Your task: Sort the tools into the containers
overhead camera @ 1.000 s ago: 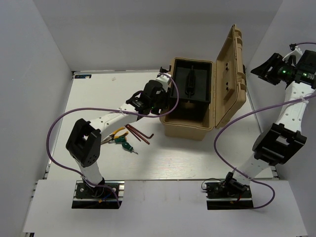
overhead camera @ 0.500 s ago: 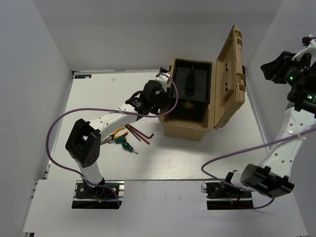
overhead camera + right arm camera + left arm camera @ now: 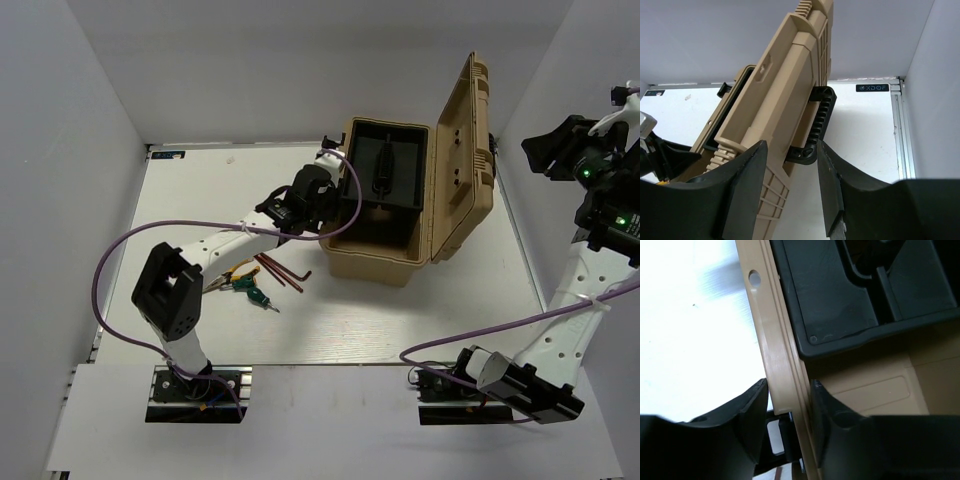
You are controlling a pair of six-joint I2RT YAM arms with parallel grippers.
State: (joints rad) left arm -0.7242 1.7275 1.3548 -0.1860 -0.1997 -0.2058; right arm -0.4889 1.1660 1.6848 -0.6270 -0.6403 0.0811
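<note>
Tools lay grouped in the left half of the tabletop point(image 3: 190, 190), toward its near edge and outside the box. They were yellow-handled pliers point(image 3: 238, 272), a green-handled screwdriver point(image 3: 253, 293) just beside them, and dark-red hex keys point(image 3: 283, 272) angled to their right. Further right, the left gripper point(image 3: 788, 390) straddled the left wall of the tan toolbox point(image 3: 380, 258), one finger outside and one inside, loosely around the rim. A black tray point(image 3: 385, 170) sat in the box's far half. The lid point(image 3: 462, 150) stood raised on the right side. Above the tabletop's right edge the right gripper point(image 3: 791, 150) hung high, jaws apart and empty, facing the lid.
</note>
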